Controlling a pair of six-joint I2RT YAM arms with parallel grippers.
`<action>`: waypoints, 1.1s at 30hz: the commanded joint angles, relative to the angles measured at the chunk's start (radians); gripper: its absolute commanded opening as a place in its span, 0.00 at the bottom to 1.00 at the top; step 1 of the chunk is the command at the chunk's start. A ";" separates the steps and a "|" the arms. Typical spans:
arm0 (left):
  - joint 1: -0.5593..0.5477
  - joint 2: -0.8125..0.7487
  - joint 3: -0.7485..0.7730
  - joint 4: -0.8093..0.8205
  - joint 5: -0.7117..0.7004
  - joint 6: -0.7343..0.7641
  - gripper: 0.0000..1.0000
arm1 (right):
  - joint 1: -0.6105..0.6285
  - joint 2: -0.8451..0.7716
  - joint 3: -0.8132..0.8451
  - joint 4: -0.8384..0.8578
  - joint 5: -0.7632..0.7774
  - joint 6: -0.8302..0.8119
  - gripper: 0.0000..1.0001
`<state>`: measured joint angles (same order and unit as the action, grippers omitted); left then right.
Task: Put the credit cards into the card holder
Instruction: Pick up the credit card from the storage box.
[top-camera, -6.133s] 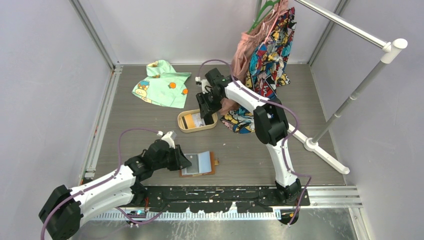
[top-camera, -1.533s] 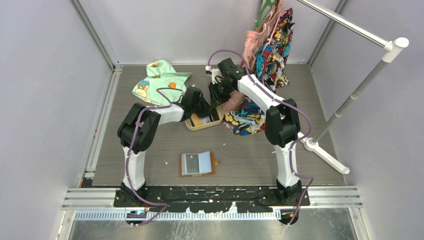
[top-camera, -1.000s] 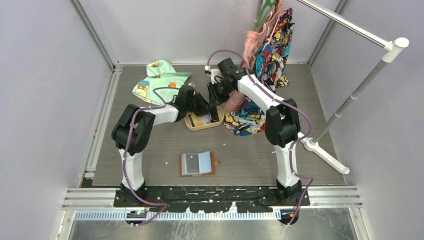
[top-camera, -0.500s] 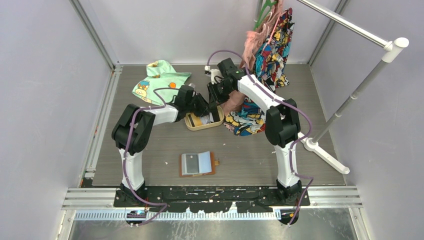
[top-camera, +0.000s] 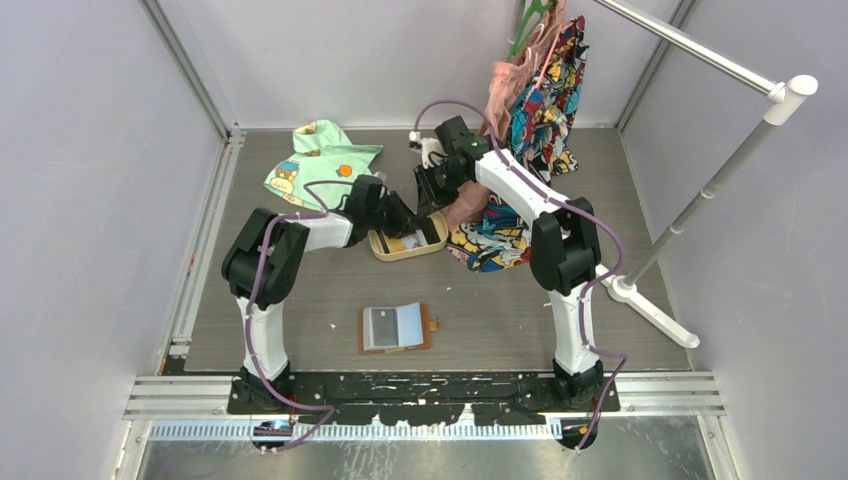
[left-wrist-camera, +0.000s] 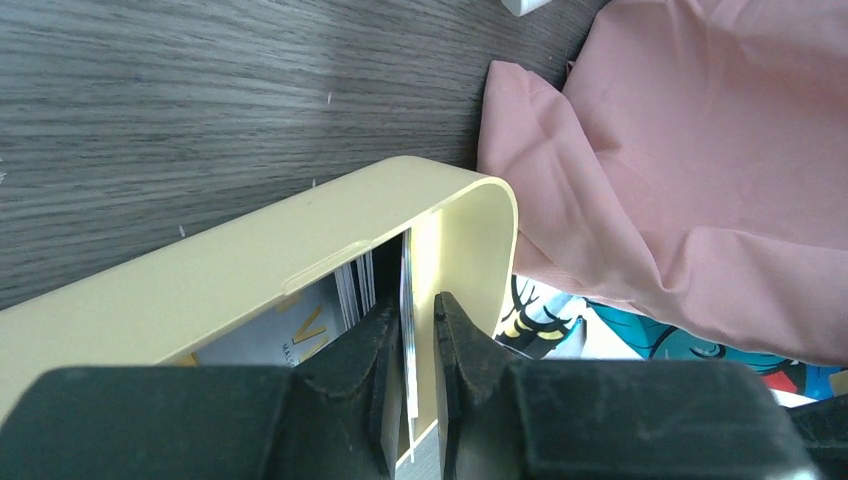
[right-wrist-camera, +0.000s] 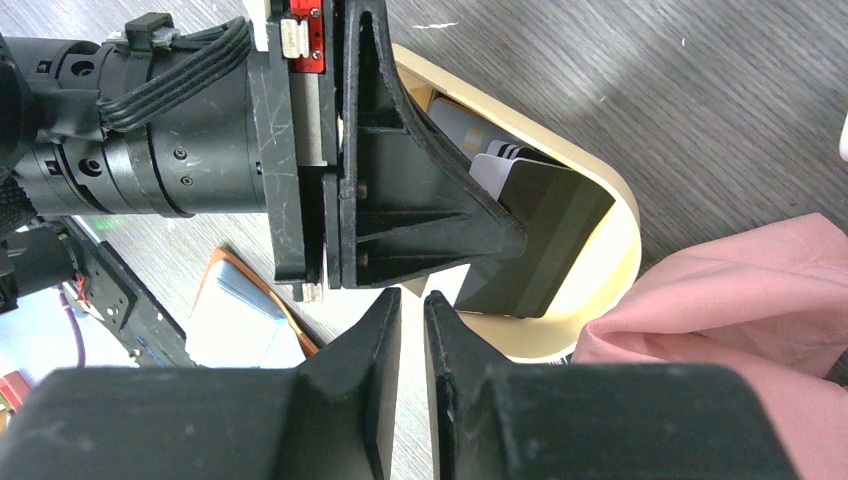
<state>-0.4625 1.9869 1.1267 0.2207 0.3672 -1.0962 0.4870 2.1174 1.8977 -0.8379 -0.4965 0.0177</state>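
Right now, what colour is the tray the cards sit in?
Pale yellow-tan; the tray shows best in the left wrist view.

Tray: near half covered by the left pincer in the top view; contents there too small to tell apart.

Cards: left wrist view shows only edges and part of a pale face with yellow marks behind the tray wall; count and other colours cannot be told. One card stands edge-on between the fingers, its lower end showing in the gap.

Black card: right wrist view, left part hidden behind the left pincer's fingers.

Holder: right wrist view, cut off by the pincer body and blurred.

Right pincer: fingertips only; bases run off the bottom edge.

Pink cloth: cut by right edge.
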 joint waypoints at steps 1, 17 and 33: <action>0.014 -0.057 -0.015 0.049 0.024 0.008 0.18 | -0.001 -0.080 0.012 0.020 -0.017 -0.002 0.21; 0.039 -0.092 -0.059 0.051 0.030 0.016 0.03 | -0.001 -0.070 0.014 0.019 -0.031 -0.002 0.21; 0.052 -0.115 -0.084 0.047 0.055 0.026 0.03 | 0.001 -0.066 0.018 0.010 -0.049 -0.005 0.22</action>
<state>-0.4217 1.9362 1.0546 0.2420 0.3954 -1.0904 0.4870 2.1174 1.8977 -0.8391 -0.5179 0.0177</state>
